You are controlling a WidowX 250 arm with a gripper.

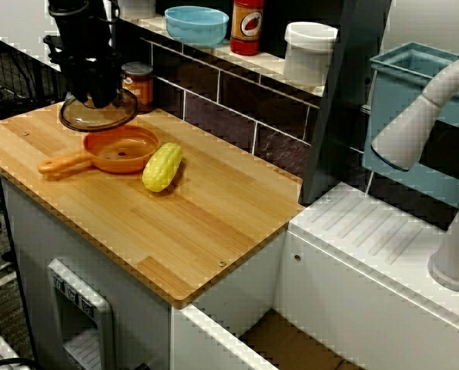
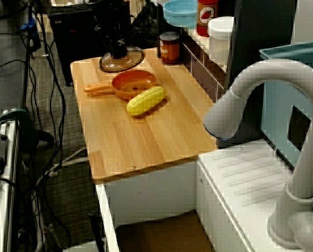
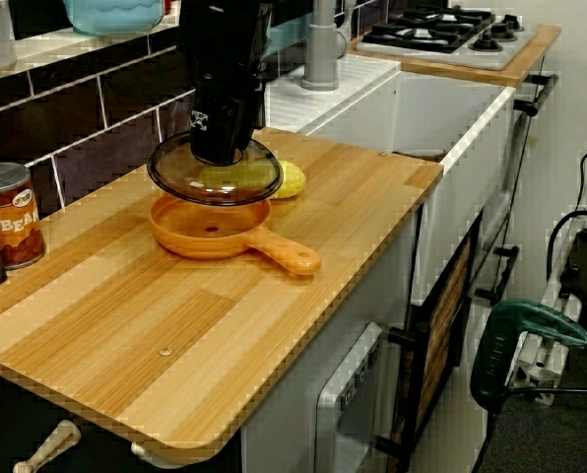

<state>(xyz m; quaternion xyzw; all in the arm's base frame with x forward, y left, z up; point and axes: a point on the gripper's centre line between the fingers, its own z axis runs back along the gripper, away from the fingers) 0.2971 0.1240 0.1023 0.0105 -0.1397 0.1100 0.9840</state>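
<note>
On the left end of the wooden desk (image 1: 214, 223), here's the setup. The black claw (image 3: 217, 153) comes straight down from above and is clenched on the top of a glass lid (image 3: 175, 175). The knob itself is buried between the fingers, but the lid is clearly hanging from it. In the low view from the desk's end, the lid floats just over an orange pan (image 3: 210, 229) without resting on it, and it looks a touch tilted. The pan sits flat on the desk, with its handle pointing left in the view from above. A yellow corn cob (image 1: 162, 166) lies just right of the pan, pretty much against the rim. At the far side by the tiled wall stands a can of beans (image 3: 10, 217), close to the lid.
</note>
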